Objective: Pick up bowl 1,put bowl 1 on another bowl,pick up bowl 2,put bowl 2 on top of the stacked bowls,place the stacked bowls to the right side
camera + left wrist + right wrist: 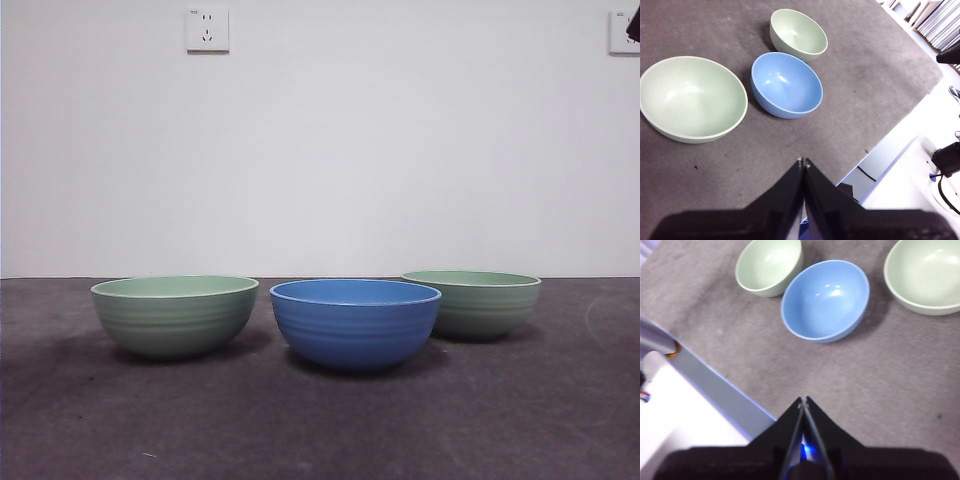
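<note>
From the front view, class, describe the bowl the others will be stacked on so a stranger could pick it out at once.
Look at the dark grey table below the white wall. Three round ribbed bowls stand there in a loose row, and the middle one, nearest the camera, is the target. This blue bowl is the only blue one; its two neighbours are pale green.

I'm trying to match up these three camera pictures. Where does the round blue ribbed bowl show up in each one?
Front view: the round blue ribbed bowl stands at the centre, nearest the camera, between two pale green bowls.
Left wrist view: the blue bowl lies between a near green bowl and a farther green bowl.
Right wrist view: it lies between the same two green bowls.
Shared landmark: the dark grey table mat.
</note>
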Controlling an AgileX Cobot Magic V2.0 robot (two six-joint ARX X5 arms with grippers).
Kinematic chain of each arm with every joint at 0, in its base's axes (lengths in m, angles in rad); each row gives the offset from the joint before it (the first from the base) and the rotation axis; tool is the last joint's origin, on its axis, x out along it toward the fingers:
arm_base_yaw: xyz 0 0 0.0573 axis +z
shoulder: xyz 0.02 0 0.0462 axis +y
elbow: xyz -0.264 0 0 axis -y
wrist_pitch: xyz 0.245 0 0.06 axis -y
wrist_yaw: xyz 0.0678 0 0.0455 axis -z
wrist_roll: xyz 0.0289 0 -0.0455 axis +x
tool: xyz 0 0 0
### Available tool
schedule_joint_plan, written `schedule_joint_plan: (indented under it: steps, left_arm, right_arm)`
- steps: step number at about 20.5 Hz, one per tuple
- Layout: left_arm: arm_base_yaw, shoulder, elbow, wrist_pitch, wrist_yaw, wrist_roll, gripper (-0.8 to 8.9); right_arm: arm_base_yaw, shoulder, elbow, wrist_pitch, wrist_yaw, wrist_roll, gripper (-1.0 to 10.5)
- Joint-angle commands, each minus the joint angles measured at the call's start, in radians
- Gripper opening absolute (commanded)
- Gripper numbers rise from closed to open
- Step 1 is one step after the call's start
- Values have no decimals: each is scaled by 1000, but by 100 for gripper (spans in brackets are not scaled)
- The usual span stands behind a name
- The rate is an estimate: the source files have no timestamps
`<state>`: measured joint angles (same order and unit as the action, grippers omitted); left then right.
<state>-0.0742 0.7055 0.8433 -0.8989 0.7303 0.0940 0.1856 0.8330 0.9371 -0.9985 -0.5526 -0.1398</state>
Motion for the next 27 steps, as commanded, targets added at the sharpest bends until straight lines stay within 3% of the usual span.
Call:
schedule_joint_plan:
  steps: [1,3,4,6,18,23,27]
  left_arm:
    - [-4,-1,-1,-2,3,13,268]
    - [-4,-1,-1,0,4,10,510]
    - [-4,-1,0,0,4,10,567]
    - [-4,-1,2,0,4,2,575]
    - [-4,-1,3,8,0,-19,574]
    - [-4,-1,3,8,0,-19,574]
    - [-4,-1,3,8,0,-19,573]
  right_arm:
    - [2,1,4,3,37,12,208]
    - [2,1,4,3,67,36,388]
    - [2,1,4,3,76,47,470]
    - [2,1,4,3,91,64,579]
    - [2,6,4,16,92,119,576]
    - [2,32,5,125,188,254,567]
    - [2,107,7,221,246,315,567]
